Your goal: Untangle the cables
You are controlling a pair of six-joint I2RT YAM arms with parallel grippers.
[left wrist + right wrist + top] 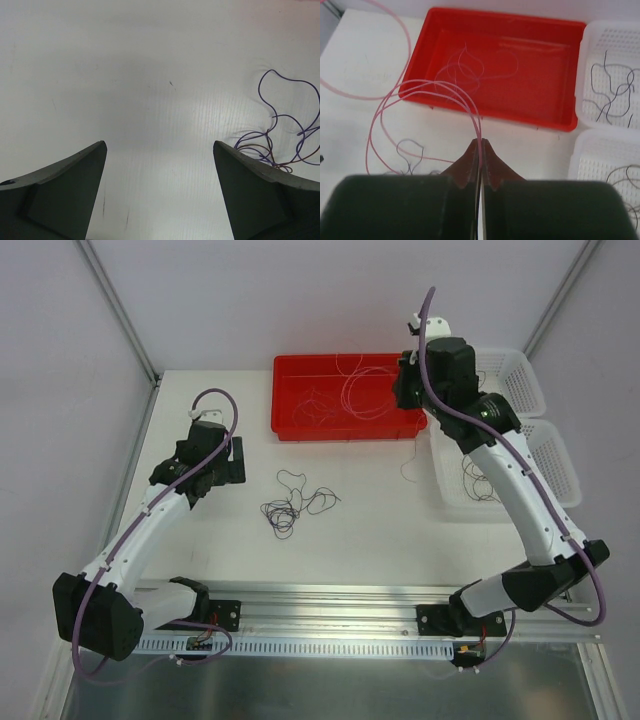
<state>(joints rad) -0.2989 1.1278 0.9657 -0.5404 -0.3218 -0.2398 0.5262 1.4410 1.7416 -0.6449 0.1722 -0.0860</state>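
A small knot of thin purple and black cables (295,505) lies on the white table in the middle. Its loops show at the right edge of the left wrist view, cables (285,135). My left gripper (228,462) hovers to the left of the knot, open with only bare table between its fingers (160,145). My right gripper (405,380) is raised at the right end of the red tray (290,430). It is shut (481,141) on a pink cable (420,85) that loops out to the left over the tray's rim (490,112) and down toward the table.
The red tray holds several pale loose strands (470,67). Two white perforated baskets (525,380) (565,465) stand at the right, each with dark strands inside (612,95). A metal rail runs along the near edge (330,590).
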